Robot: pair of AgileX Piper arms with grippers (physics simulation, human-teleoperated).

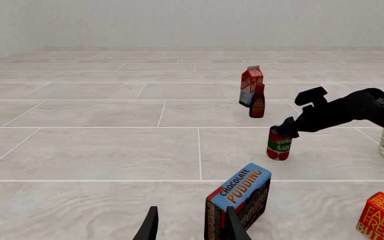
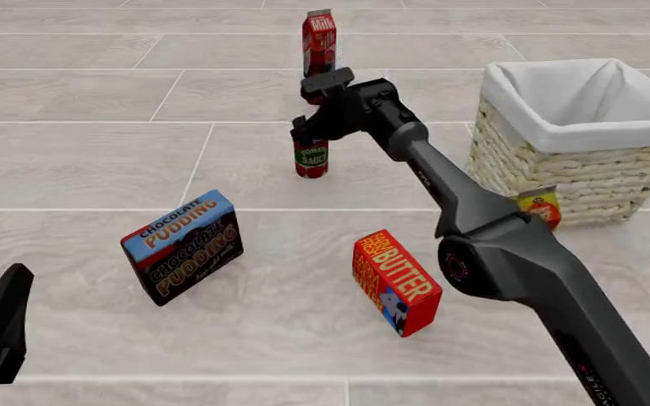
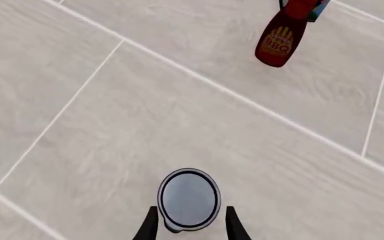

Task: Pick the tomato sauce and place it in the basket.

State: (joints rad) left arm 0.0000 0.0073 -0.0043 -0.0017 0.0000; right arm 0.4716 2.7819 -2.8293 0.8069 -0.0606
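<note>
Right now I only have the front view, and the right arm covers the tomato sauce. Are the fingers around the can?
Observer: Yes. In the right wrist view, the top of the tomato sauce sits between the fingers of the right gripper, one on each side.
Operator: Anything hidden behind it?
Observer: The left wrist view shows a dark red bottle standing upright beyond the can, apart from it and in front of the milk carton.

BBQ bottle [image 3: 282,37] + milk carton [image 2: 319,40] close behind tomato sauce [image 2: 311,157]
</note>
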